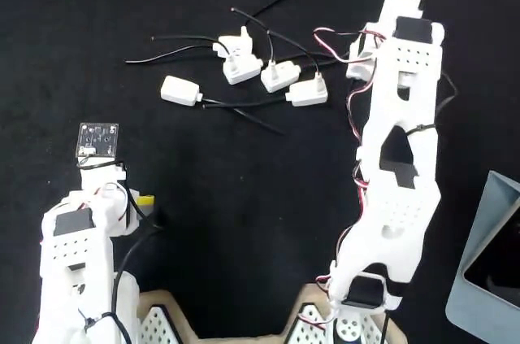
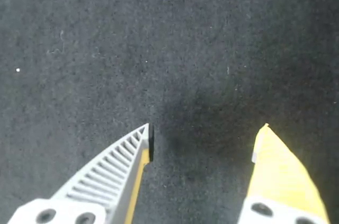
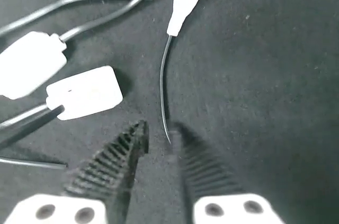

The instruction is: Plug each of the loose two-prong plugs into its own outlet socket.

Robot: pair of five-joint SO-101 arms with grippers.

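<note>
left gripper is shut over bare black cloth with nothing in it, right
Not quite. The left gripper is open, not shut: the left wrist view shows it spread wide. The rest holds: it is over bare black cloth with nothing in it.

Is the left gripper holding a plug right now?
No, the left gripper is open over bare cloth, with nothing in it.
</note>
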